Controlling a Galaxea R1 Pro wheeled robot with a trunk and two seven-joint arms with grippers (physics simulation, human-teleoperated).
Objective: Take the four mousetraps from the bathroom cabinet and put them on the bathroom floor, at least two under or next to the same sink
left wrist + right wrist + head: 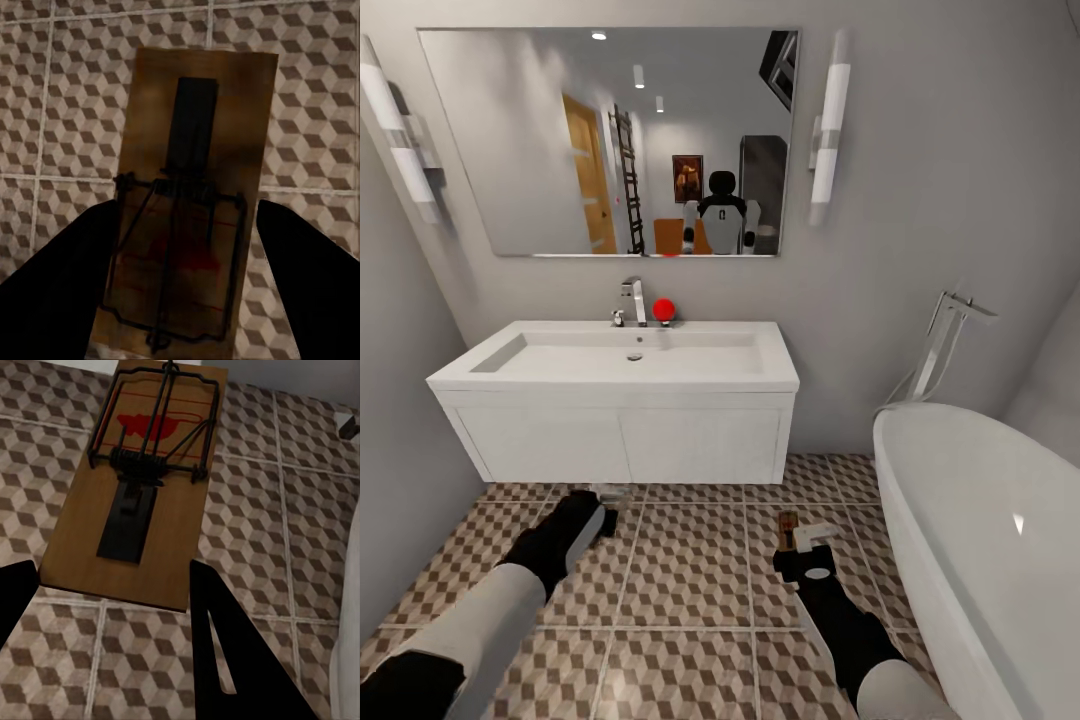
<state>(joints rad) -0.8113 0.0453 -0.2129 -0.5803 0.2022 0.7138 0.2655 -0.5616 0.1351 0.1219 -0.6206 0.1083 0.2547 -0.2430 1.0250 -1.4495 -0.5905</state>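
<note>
I face the white bathroom sink (630, 360) on its wall-hung vanity, with the cube-patterned bathroom floor (690, 570) below. My left gripper (603, 506) hangs low just in front of the vanity, shut on a brown mousetrap (195, 187) seen between its dark fingers (67, 285). My right gripper (801, 545) hovers over the tiles between vanity and tub, shut on the end of another mousetrap (788, 526), whose wire bar and red mark show clearly (146, 472). Both traps are above the floor. The cabinet is in view.
A white oval bathtub (980, 520) fills the right side, with a chrome floor faucet (945, 345) behind it. A grey wall (400, 470) closes the left. A red object (663, 308) sits by the sink faucet. Open tiles lie under and before the vanity.
</note>
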